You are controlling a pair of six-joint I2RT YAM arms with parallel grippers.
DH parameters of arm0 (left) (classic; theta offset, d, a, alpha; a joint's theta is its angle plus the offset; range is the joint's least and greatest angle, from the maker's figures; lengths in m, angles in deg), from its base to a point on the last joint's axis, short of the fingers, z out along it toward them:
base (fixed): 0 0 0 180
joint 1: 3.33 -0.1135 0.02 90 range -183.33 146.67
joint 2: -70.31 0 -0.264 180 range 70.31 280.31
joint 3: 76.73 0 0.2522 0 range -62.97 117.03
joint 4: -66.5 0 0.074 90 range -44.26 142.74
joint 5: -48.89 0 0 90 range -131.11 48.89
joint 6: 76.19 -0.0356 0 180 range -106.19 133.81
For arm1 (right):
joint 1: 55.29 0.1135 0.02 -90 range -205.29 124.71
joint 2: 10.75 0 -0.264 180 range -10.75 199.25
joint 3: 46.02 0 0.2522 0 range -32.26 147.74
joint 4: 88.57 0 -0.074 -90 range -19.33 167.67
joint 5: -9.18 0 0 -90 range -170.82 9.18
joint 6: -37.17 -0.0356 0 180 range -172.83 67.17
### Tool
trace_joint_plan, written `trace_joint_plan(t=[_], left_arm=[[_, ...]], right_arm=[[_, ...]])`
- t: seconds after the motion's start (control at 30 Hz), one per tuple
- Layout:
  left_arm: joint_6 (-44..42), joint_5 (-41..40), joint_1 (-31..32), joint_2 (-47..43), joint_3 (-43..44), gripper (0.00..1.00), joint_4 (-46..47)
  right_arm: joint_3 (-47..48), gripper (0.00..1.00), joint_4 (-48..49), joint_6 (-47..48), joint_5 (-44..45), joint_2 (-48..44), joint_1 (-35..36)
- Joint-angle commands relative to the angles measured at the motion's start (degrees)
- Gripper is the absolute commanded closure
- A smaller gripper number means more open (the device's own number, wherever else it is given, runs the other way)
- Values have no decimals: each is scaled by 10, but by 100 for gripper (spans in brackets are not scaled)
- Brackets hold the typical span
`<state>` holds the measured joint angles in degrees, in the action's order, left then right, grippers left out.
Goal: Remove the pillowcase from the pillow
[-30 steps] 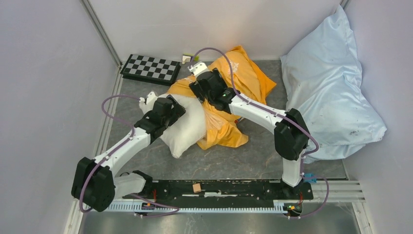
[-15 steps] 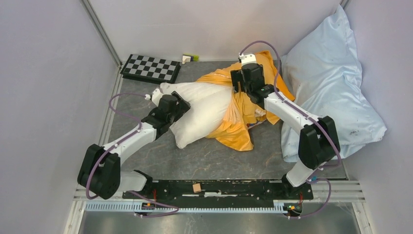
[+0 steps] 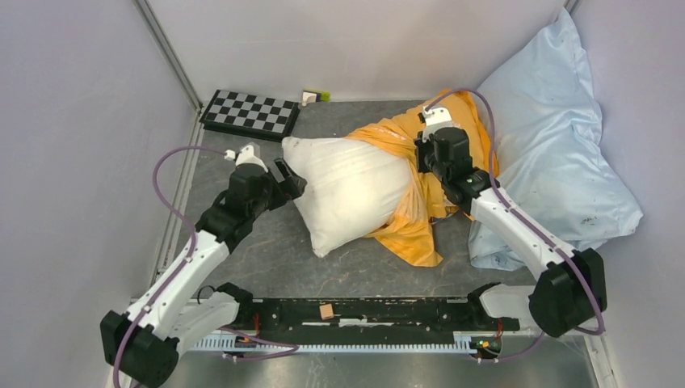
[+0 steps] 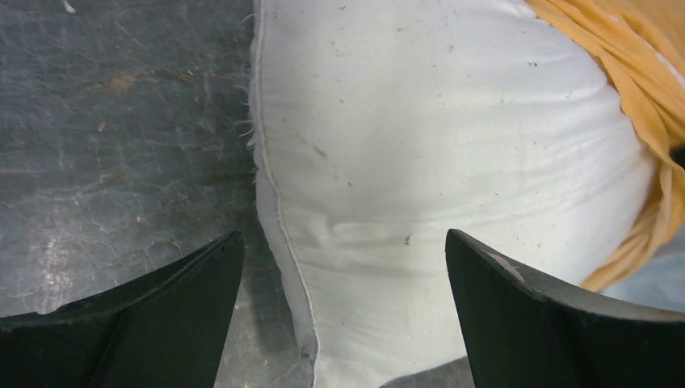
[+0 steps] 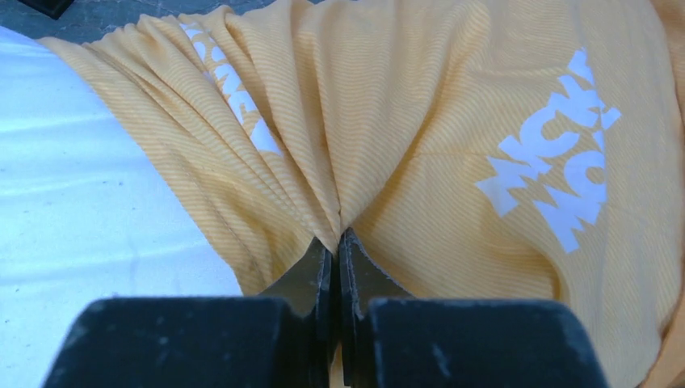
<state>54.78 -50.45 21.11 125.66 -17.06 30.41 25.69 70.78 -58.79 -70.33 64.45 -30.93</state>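
The white pillow (image 3: 355, 190) lies mid-table, its left two-thirds bare. The orange pillowcase (image 3: 416, 230) is bunched over its right end and spreads behind toward the back. My right gripper (image 3: 423, 162) is over that bunched end, shut on a pinched fold of the pillowcase (image 5: 420, 153). The fabric gathers into pleats at my right gripper's (image 5: 335, 238) tips, with white lettering on either side and the pillow (image 5: 81, 186) at the left. My left gripper (image 3: 291, 179) is open at the pillow's left corner. In the left wrist view my left gripper (image 4: 341, 234) straddles the pillow's seam edge (image 4: 279, 210) without gripping it.
A large pale blue pillow (image 3: 549, 162) leans in the right back corner, touching the orange fabric. A checkerboard (image 3: 250, 113) and a small white-and-green object (image 3: 315, 95) lie at the back wall. Grey walls close in left and right. A small tan block (image 3: 326, 311) sits on the front rail.
My right gripper moved right and shut on the pillowcase, dragging it off more of the pillow. My left gripper rose at the pillow's left corner, staying open.
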Motion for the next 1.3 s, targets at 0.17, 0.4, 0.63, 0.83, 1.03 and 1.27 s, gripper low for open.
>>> trace_joint_plan(t=[0.17,0.4,0.63,0.83,1.03,1.27], left_arm=[[62,219,-1,-75,-157,0,115],[165,225,-1,-88,-273,0,290],[250,282,2,57,-304,1,549],[177,258,-12,47,-208,92,443],[64,255,-166,-20,-46,98,162],[26,367,-364,-29,30,98,71]], right_arm=[[-51,100,46,-25,-34,-101,-10],[-49,100,42,-32,-57,-108,-10],[-54,100,55,-50,-85,-109,-10],[-55,100,38,-49,-23,-111,-10],[-15,100,-33,-75,136,-97,-16],[-25,100,-51,-135,218,-125,-55]])
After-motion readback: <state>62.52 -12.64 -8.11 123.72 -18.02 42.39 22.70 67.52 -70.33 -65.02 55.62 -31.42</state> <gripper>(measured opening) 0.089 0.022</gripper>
